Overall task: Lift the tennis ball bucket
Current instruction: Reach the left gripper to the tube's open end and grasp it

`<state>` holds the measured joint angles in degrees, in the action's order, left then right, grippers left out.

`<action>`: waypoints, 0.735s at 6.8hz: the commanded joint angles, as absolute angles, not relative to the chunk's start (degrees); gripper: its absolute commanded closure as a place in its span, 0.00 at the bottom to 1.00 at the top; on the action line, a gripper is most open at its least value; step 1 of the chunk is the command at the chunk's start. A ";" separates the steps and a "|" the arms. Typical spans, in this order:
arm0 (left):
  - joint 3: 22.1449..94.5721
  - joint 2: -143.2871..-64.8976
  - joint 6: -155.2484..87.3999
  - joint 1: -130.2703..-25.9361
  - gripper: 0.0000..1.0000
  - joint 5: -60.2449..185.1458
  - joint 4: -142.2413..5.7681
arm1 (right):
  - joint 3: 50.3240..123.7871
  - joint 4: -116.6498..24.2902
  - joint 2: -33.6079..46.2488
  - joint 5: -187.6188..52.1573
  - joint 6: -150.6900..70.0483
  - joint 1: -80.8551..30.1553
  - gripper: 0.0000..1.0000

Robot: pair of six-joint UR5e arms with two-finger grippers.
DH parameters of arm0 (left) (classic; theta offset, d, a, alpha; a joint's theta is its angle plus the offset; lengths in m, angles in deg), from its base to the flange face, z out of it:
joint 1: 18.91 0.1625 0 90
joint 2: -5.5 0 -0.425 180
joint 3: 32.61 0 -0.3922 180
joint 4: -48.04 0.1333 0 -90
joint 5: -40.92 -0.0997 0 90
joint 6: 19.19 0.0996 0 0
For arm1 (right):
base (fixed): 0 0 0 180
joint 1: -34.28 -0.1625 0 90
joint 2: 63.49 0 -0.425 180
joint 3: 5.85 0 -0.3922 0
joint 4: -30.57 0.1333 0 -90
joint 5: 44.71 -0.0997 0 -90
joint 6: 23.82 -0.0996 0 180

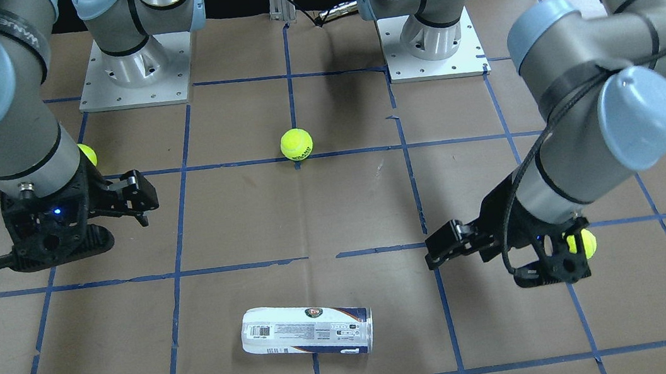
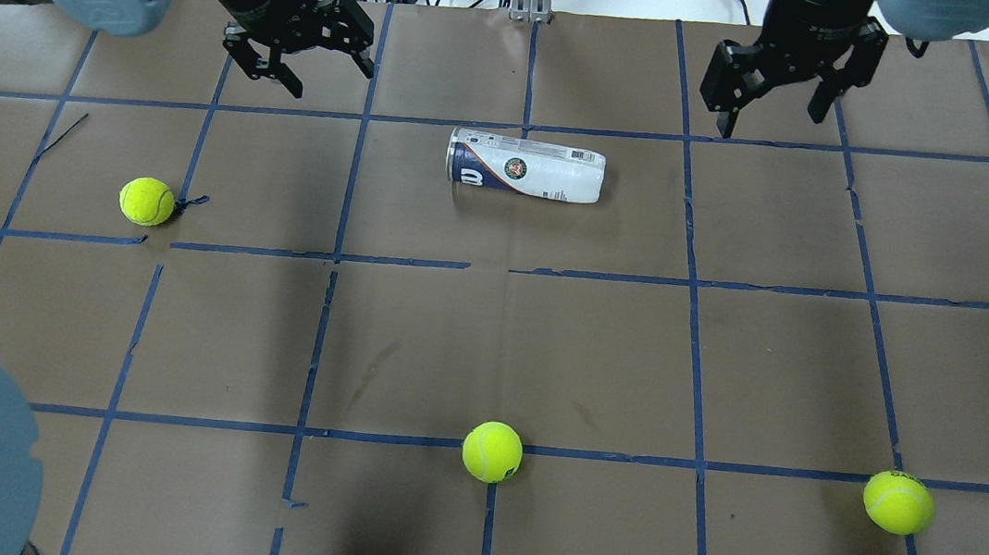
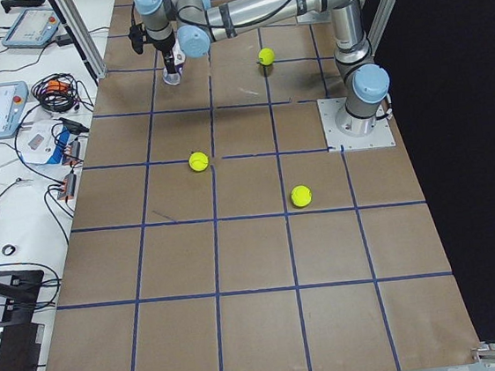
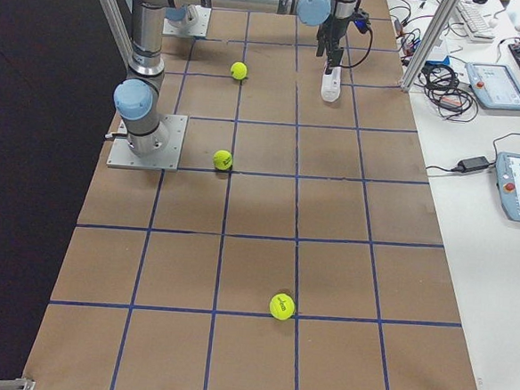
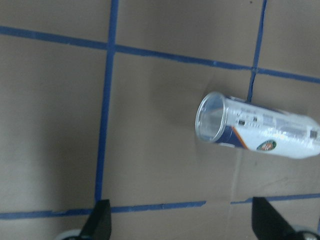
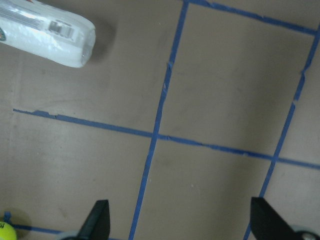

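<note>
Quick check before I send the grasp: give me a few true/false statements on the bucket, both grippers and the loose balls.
1. The tennis ball bucket lies on its side on the table. True.
2. The left gripper is shut on the bucket. False: it is open, off to one side of the bucket and not touching it.
3. The right gripper is open and holds nothing. True.
4. Only two balls lie loose on the table. False: there are five tennis balls, all well apart from the bucket.
</note>
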<state>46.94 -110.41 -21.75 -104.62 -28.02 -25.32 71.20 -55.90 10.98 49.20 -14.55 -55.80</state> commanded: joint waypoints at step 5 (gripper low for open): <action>49.38 -124.48 -18.75 -108.46 0.01 -8.87 -8.38 | 75.18 -53.90 15.00 49.16 -18.11 -54.49 0.00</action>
<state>48.37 -123.24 -18.80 -107.27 -12.26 -9.41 75.25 -53.86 14.97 49.29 -18.35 -54.51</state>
